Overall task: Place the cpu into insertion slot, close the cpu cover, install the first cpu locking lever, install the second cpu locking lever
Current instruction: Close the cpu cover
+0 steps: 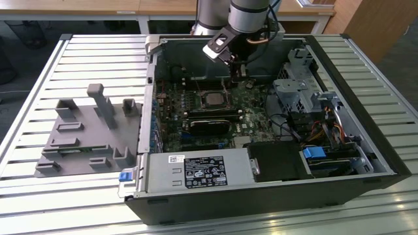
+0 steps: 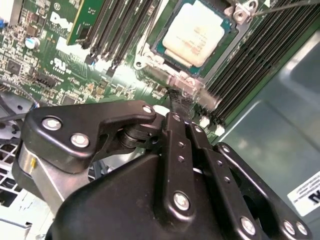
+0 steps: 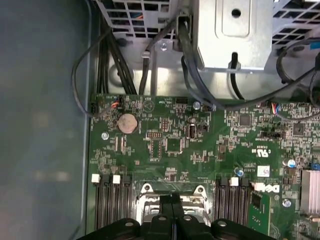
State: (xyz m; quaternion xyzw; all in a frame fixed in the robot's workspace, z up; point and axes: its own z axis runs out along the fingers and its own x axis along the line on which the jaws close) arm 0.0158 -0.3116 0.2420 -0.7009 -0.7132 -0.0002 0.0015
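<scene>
The cpu (image 2: 196, 31) lies flat in the insertion slot (image 2: 142, 64), just beyond the claw's tips, its pale metal top facing up and level with the green circuit board (image 3: 170, 145). It reads as seated, so the placing step looks done. A silvery frame, which I take to be the cpu cover (image 2: 220, 52), still stands open, raised at the socket's edge by the claw. The gripper (image 2: 180, 100) reaches into the open computer case (image 1: 365, 122) from above, pointing straight down, with the fingertips at or just short of the near edge of the socket's metalwork. In both wrist views the two fingers are clenched flat against each other with nothing visible between them. That suits pressing or nudging more than carrying: closed together they make one narrow, stiff point that fits between the socket and the long black memory slots (image 2: 260, 55) flanking it on either side of the claw. In the second wrist view the tips appear to touch, or sit just short of, the blurred silvery bar at the socket's near rim; contact itself I cannot confirm. In the first wrist view the same metal edge, with its two small ears, sits directly ahead of the joined tips. Well away from the claw, outside the case, a grey fixture (image 1: 85, 132) rests on the slatted table (image 1: 39, 205).
</scene>
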